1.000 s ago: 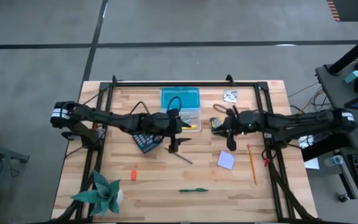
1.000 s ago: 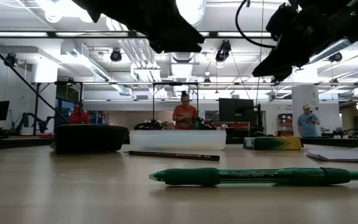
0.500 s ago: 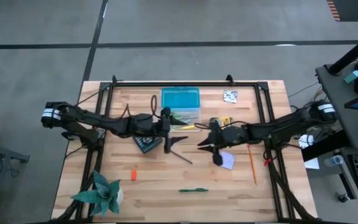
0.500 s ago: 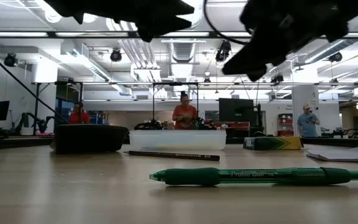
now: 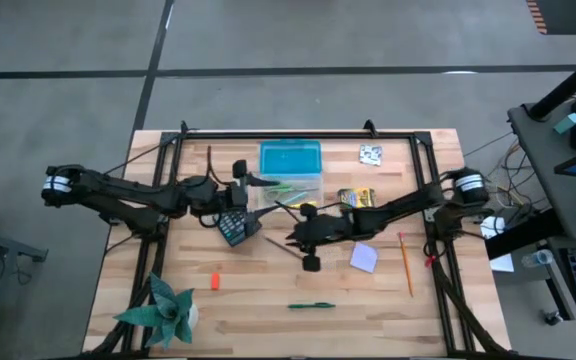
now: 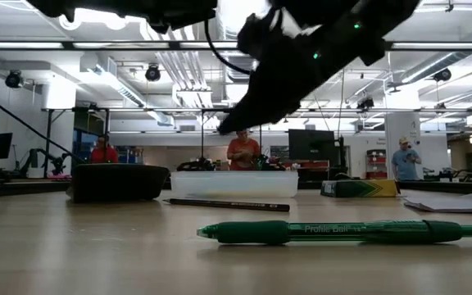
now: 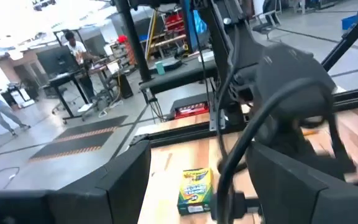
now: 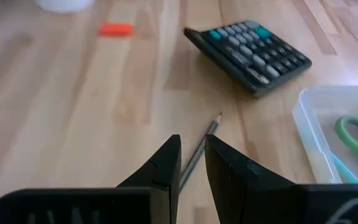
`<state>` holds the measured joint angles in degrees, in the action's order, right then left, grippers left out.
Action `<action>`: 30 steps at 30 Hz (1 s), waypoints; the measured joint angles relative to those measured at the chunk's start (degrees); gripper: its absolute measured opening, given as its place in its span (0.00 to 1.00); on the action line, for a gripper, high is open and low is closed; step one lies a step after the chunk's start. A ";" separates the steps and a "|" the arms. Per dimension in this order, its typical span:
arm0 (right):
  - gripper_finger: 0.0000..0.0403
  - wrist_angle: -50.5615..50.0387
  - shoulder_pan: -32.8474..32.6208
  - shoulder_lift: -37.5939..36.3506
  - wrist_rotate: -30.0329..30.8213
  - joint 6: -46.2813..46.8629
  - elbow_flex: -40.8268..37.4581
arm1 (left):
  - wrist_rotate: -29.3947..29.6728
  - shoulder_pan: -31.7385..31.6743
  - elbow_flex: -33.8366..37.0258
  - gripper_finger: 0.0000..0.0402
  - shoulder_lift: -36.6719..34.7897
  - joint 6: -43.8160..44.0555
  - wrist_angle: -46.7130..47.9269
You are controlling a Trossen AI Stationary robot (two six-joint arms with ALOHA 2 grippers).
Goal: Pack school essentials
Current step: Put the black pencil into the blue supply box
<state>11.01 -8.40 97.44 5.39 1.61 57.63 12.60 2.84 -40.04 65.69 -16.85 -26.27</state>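
Note:
A dark pencil [image 8: 199, 152] lies flat on the wood between the calculator [image 5: 230, 228] and the lavender note pad [image 5: 364, 257]. My right gripper [image 8: 192, 146] hangs over it [image 5: 294, 238], clear of it, fingers a narrow gap apart with nothing between them. My left gripper [image 5: 253, 182] stands open and level beside the clear box [image 5: 290, 188], which holds green scissors [image 8: 353, 130]. The crayon pack [image 7: 194, 190], orange pencil [image 5: 405, 262], green pen [image 6: 342, 233] and orange eraser [image 8: 115, 28] all lie flat on the table.
The box's teal lid [image 5: 290, 158] lies just behind it at the far edge. A green spiky plant [image 5: 163, 310] stands at the near left corner. A small white piece [image 5: 370, 154] lies far right. Bare wood runs along the near edge around the pen.
My right gripper has swept from beside the crayon pack toward the table's left and near side, sinking a little, and now hangs over the dark pencil. My left gripper has drawn back toward the left edge and tipped up to level. No object has moved.

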 joint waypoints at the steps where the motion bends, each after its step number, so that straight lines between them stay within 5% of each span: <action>1: 0.16 -2.87 -0.02 1.50 1.16 -0.06 1.65 | 0.03 -0.01 0.54 0.61 -0.50 -0.06 -0.40; 17: 0.16 -23.45 0.46 17.11 2.57 4.52 21.47 | 1.27 0.14 10.14 0.61 -8.84 0.68 -8.86; 30: 0.39 -25.33 0.68 17.89 2.11 9.79 22.17 | 1.22 0.39 12.23 0.61 -11.54 1.39 -8.69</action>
<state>-14.31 -7.73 115.33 7.50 11.40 79.80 13.82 3.22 -27.81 54.15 -15.46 -34.96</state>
